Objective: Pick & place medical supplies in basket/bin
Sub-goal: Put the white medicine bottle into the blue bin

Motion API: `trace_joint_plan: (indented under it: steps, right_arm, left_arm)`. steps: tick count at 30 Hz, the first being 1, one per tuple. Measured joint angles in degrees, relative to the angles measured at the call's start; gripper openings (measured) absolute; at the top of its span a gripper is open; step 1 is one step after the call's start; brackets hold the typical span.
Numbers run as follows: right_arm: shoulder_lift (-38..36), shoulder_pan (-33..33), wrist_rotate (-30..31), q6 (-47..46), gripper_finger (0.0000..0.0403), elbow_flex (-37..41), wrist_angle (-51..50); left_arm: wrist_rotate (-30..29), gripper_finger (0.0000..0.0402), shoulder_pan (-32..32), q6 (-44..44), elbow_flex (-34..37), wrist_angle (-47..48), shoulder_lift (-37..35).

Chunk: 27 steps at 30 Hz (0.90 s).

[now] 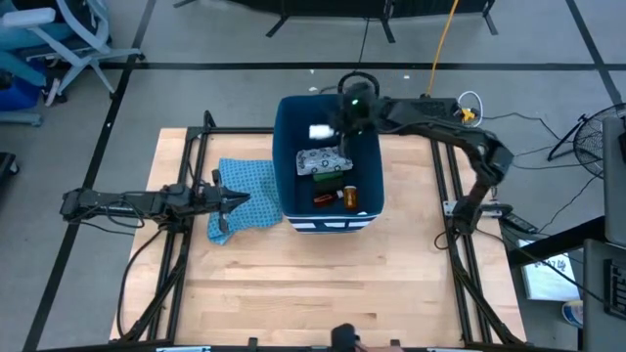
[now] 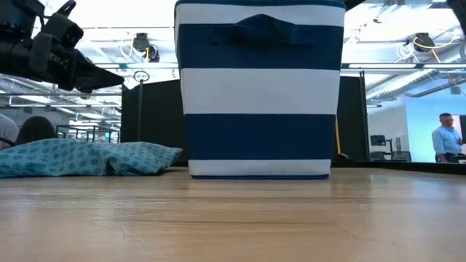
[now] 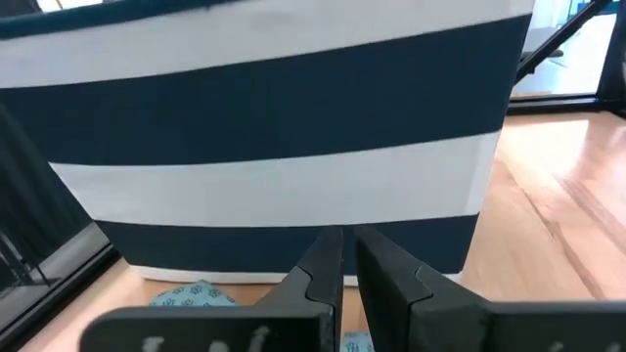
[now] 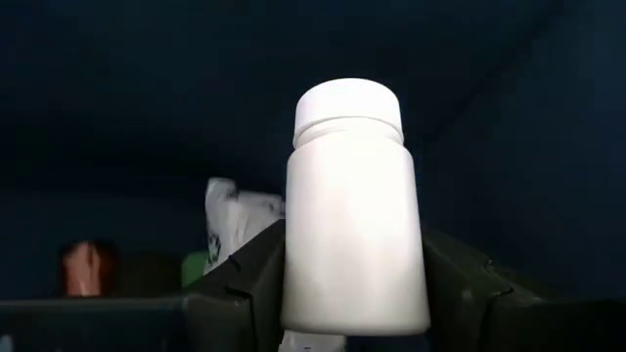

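Note:
The dark-blue bin (image 1: 364, 156) with white stripes (image 2: 258, 87) stands mid-table. Inside lie a white packet (image 1: 323, 159), a green oblong (image 1: 329, 176), a red piece (image 1: 325, 199) and an orange pill bottle (image 1: 350, 198). My right gripper (image 1: 337, 125) is over the bin's far part, shut on a white capped bottle (image 4: 354, 215). My left gripper (image 1: 238, 200) hangs shut over the blue patterned cloth (image 1: 243, 191), left of the bin, pointing at the bin's wall (image 3: 293, 117). My right gripper pinches the white bottle by the lower part of its body (image 4: 293, 284), one finger (image 4: 245, 279) on each side. The fingers come from the table's right. The bottle is lifted clear over the bin's inside, its cap (image 4: 348, 103) pointing away from the wrist.
The blue patterned cloth (image 2: 80, 156) lies on the wooden table against the bin's left side. Black frame rails (image 1: 191, 186) run along both table sides. Bare wood (image 1: 323, 284) spreads toward the near edge. A person (image 2: 443, 138) stands far off in the room.

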<state>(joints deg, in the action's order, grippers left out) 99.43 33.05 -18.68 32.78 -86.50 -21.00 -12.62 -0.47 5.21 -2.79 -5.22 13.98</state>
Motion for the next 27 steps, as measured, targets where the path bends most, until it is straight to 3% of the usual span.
trace_joint_plan:
  steps: [5,21,27]
  right_arm:
    - [5.59,-1.35,6.89,3.92,0.0167,-0.02,-2.3]
    - [13.58,-1.29,7.45,3.77,0.0167,-0.24,-15.46]
    - [11.9,-4.09,16.08,7.69,0.0167,-0.2,-14.83]
  left_arm:
    - [0.0,0.0035,0.0,-0.2,0.0,0.87,0.0]
    - [-0.98,0.0035,0.0,-0.79,0.0,1.01,-0.02]
    - [-0.98,0.0035,0.0,-0.87,0.0,1.04,-0.02]
